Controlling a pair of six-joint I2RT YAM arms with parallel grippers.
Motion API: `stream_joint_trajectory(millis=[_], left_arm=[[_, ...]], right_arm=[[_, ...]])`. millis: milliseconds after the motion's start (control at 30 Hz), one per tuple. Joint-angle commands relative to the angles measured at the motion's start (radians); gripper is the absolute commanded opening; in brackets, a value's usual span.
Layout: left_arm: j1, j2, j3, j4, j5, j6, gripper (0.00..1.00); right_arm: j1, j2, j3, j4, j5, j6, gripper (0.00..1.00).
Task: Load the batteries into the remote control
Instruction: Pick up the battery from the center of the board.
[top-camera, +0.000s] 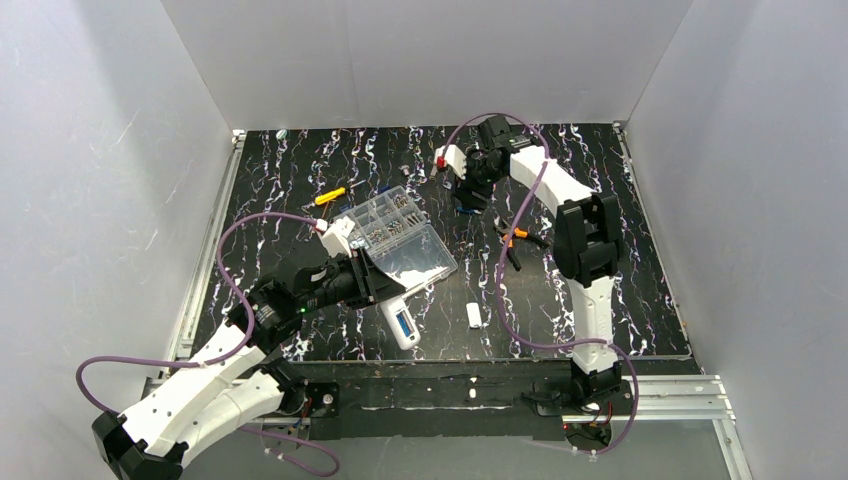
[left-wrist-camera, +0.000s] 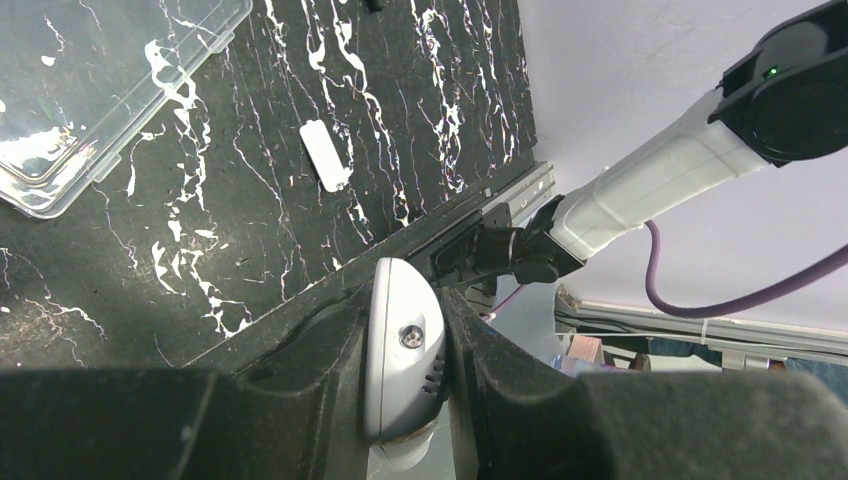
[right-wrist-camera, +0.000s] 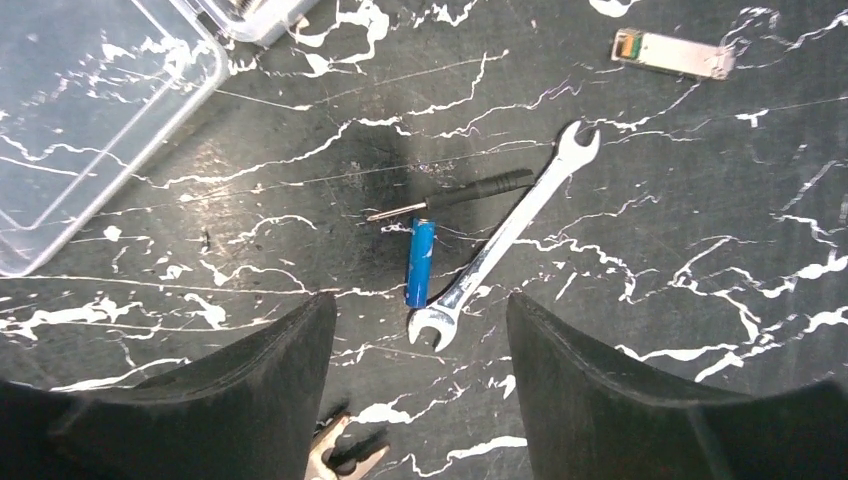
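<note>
The remote control (top-camera: 403, 326) lies near the front edge of the tabletop (right-wrist-camera: 650, 300), window end toward the arm bases. The left end effector (left-wrist-camera: 405, 340) is closed firmly on its far end. This grip probably steadies the body so that a cell can be pressed into the recess.

One blue battery (right-wrist-camera: 420, 262) lies flat near the back of the tabletop, well apart from the remote control. It rests just beside the jaw of a wrench (right-wrist-camera: 512, 235) and the tip of a small black screwdriver (right-wrist-camera: 455, 196). A second battery cannot be made out.

The right end effector (right-wrist-camera: 420, 310) hovers above this battery, fingers spread wide and holding nothing. The fingers straddle the battery, so a descent could pick it up. The adjacent wrench risks being caught.

A small white cover (top-camera: 474, 315) lies separately, beside the remote control.
</note>
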Motion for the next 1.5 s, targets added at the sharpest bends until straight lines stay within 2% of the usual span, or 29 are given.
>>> stream_joint_trajectory(millis=[0, 500, 567, 733, 1000, 1133, 1267, 1467], left_arm=[[0.006, -0.015, 0.045, 0.004, 0.014, 0.011, 0.00], [0.008, -0.008, 0.047, -0.007, -0.001, 0.021, 0.00], [0.007, -0.008, 0.047, -0.008, 0.000, 0.023, 0.00], [0.008, -0.012, 0.050, -0.020, -0.004, 0.031, 0.00], [0.007, -0.019, 0.050, -0.028, -0.014, 0.040, 0.00], [0.008, -0.019, 0.051, -0.025, -0.015, 0.040, 0.00], [0.007, -0.016, 0.052, -0.020, -0.013, 0.040, 0.00], [0.007, -0.021, 0.049, -0.012, -0.011, 0.040, 0.00]], right_arm=[[-0.003, 0.075, 0.052, -0.041, 0.027, -0.019, 0.69], [0.000, 0.155, 0.038, -0.058, 0.058, -0.060, 0.57], [0.002, 0.157, 0.032, -0.060, 0.065, -0.070, 0.51], [0.002, 0.157, 0.025, -0.063, 0.065, -0.082, 0.22], [0.003, 0.124, -0.009, -0.064, 0.043, -0.101, 0.03], [0.003, 0.076, -0.043, -0.039, 0.009, -0.086, 0.01], [-0.015, 0.012, -0.037, -0.003, -0.097, -0.029, 0.01], [-0.025, -0.095, -0.034, 0.012, -0.095, 0.015, 0.01]])
